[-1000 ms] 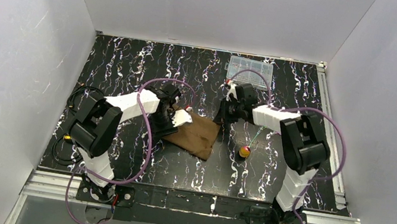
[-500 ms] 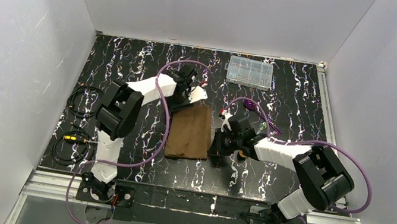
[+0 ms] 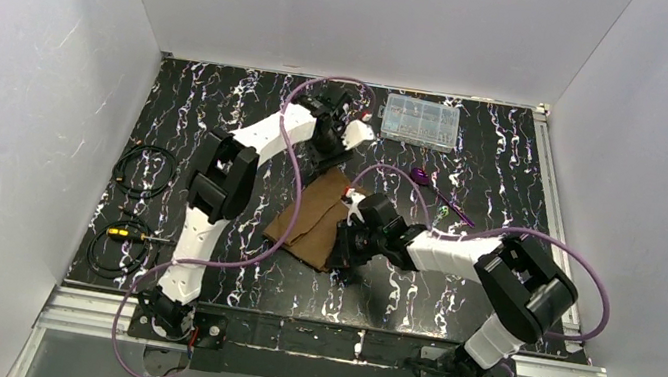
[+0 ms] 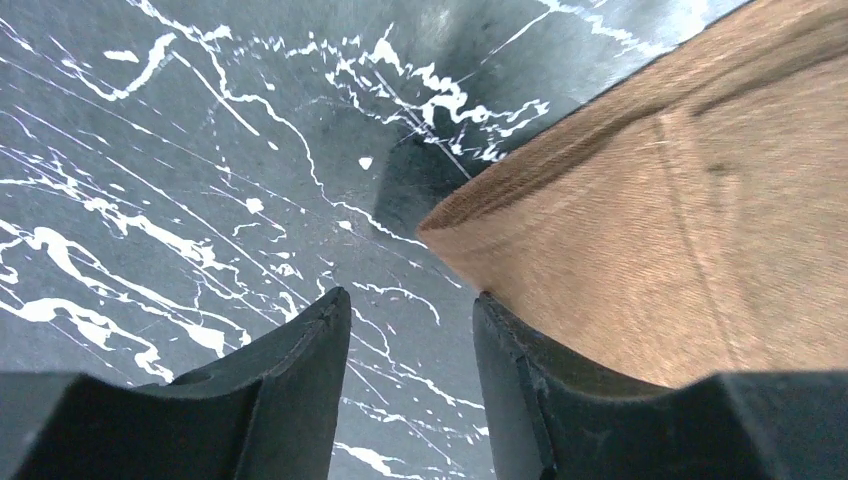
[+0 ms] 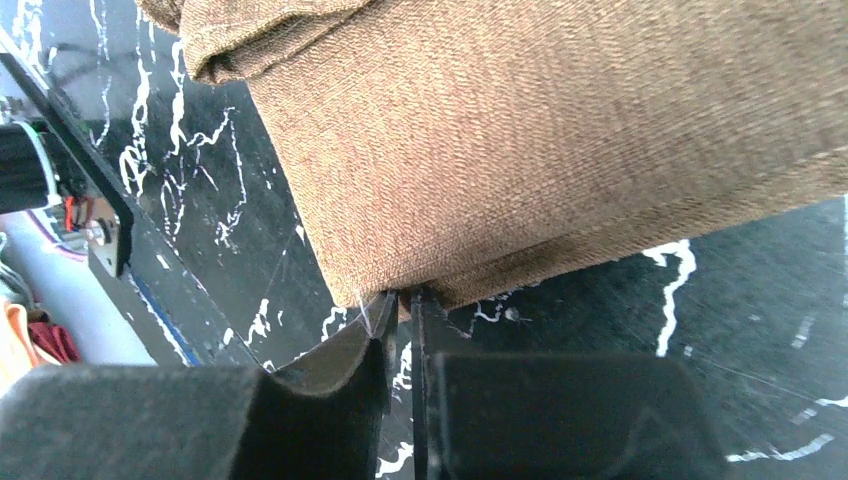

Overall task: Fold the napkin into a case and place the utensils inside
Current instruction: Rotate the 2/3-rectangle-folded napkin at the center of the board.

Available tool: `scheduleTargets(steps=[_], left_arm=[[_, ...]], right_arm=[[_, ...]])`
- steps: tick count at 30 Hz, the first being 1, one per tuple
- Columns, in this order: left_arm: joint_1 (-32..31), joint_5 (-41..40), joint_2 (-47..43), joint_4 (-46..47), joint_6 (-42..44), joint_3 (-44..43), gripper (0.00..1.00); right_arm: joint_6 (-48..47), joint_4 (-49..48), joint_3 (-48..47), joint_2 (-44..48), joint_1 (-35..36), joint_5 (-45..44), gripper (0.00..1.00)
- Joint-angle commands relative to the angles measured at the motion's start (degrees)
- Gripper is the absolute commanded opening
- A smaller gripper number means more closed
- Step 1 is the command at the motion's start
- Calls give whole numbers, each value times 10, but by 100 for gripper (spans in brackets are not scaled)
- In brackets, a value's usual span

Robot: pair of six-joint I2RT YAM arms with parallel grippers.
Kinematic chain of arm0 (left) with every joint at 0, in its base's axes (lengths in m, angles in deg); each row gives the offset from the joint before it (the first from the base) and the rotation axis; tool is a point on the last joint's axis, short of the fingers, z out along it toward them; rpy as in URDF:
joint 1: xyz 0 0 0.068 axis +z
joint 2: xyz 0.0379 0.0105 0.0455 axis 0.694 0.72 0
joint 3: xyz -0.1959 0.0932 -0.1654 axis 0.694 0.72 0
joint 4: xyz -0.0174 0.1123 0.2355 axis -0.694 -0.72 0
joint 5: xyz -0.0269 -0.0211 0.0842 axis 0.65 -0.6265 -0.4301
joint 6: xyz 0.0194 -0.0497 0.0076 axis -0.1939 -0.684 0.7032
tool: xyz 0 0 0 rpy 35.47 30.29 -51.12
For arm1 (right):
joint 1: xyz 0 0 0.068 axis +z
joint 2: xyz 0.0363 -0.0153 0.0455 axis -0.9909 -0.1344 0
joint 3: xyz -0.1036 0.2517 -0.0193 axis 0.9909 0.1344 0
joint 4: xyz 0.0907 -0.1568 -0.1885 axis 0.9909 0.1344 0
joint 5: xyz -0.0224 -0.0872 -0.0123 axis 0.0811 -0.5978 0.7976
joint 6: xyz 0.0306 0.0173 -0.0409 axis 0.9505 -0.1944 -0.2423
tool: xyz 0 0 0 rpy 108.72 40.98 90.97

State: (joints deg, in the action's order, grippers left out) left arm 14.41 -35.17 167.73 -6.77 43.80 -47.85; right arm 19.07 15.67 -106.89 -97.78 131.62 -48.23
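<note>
Overhead view: black marble-pattern table inside white walls, w/ two robot arms reaching in. The brown napkin lies mid-table, folded and skewed diagonally, w/ a dark crease down its middle. The left tool sits at the napkin's far corner. Its wrist view shows the fingers spread, nothing btwn them, and the cloth corner just beside one finger. The right tool is at the napkin's near right edge. Its fingers are almost pressed together, pinching the hem at their very tips. The purple-headed utensil lies right of the napkin, apart from it, w/ a clear box farther back. The gold-headed utensil isn't visible, prob. hidden by the right arm.

Risks, as I judge them: the right tool holds only a sliver of hem, so a pull could slip it free and let the fold drop open. The left tool isn't gripping and the corner sits off-centre, so closing may miss it or shove and wrinkle the cloth. A right-arm sweep could knock the utensils.

Vs. half a sec. earlier: the napkin was a neat upright rectangle and is now rotated and creased. The left tool has reached farther back. The right tool has shifted left onto the napkin's edge.
</note>
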Motion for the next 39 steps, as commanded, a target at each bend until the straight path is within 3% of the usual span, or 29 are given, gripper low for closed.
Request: scheduleTargets(steps=[1,5,8,12,15,21,32,39], left_arm=[[12,90,-19,-108,-28,-80,48],[30,114,-73,-123,-33,-35,50],[45,99,-115,-128,-41,13,51],[62,125,-161,-162,-70,81,50],[61,172,-224,-156,-88,167,51],[18,190,-301,-137,-99,300,50],[-47,165,-270,-91,-94,348,45],[-60,135,-262,-75,-64,392,29]], right_arm=[[-57,89,-42,53,-21,-6,20],[-83,116,-43,112,-68,26,25],[-112,130,-75,101,-107,45,26],[-134,107,-152,8,-145,50,23],[-146,104,-262,-82,-162,53,21],[-157,134,-395,-225,-178,58,17],[-124,64,-242,-182,-189,16,11],[-89,35,-157,-130,-195,-11,9]])
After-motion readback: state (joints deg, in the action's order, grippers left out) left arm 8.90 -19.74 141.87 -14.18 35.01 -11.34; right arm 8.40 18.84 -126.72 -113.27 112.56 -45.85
